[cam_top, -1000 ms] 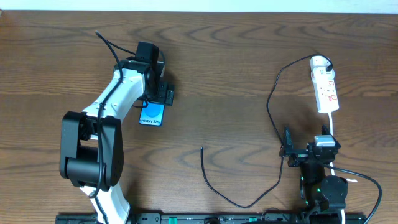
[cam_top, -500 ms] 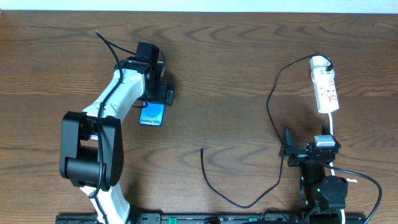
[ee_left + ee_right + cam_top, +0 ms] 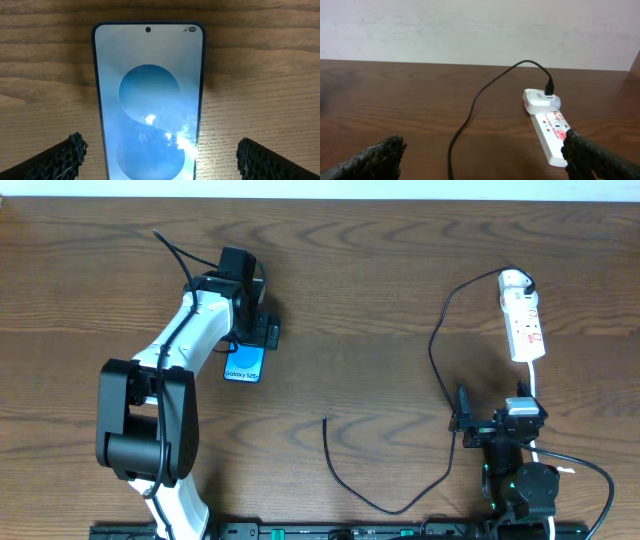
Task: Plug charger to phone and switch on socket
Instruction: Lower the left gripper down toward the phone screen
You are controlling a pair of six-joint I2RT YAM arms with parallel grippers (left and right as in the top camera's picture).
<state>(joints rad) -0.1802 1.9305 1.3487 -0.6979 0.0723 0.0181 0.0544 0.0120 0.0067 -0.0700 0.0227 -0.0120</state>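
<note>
The phone (image 3: pixel 244 364) lies flat on the table at the left, blue screen up; the left wrist view shows it (image 3: pixel 149 95) between my open left gripper's (image 3: pixel 159 160) fingers, which straddle its middle without touching. The left gripper (image 3: pixel 258 332) hovers over the phone. The charger cable (image 3: pixel 437 350) runs from its black plug in the socket strip (image 3: pixel 522 315) down to a loose tip (image 3: pixel 324 419) at table centre. My right gripper (image 3: pixel 482 160) is open and empty, raised over the table, facing the socket (image 3: pixel 549 125) and cable (image 3: pixel 470 115).
The strip's thick white cord (image 3: pixel 534 395) runs down past the right arm's base (image 3: pixel 515 470). The left arm (image 3: pixel 170 360) stretches diagonally over the left part of the wooden table. A pale wall (image 3: pixel 470 25) is behind the table.
</note>
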